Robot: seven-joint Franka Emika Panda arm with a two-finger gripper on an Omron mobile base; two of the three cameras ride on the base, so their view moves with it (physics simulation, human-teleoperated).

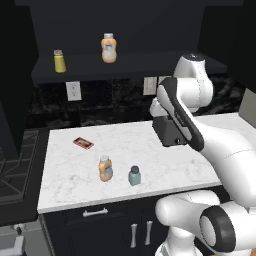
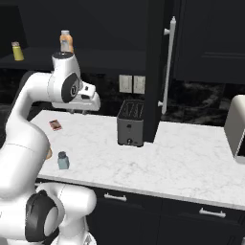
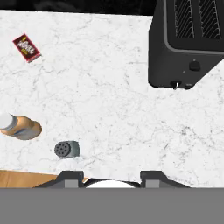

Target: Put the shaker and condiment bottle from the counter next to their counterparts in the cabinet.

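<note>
Condiment bottle [image 1: 105, 168] left of shaker [image 1: 134, 176] on counter [image 1: 150, 145], toaster [image 2: 130, 123] behind, counterparts [image 1: 59, 61] in cabinet [image 1: 125, 30]

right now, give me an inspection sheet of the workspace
surface: white marble counter, dark drawers below
job's things: shaker and orange bottle upright side by side near the counter's front edge, apart from each other; neither held
counterparts: yellow shaker and labelled orange bottle on the cabinet shelf, well apart
clutter: red packet flat on the counter; black toaster toward the back
gripper: gripper above the counter, fingertips empty, jaws open, no contact with anything
cables: nothing seen
surroundings: wall outlets on the dark backsplash, stove left of the counter
</note>
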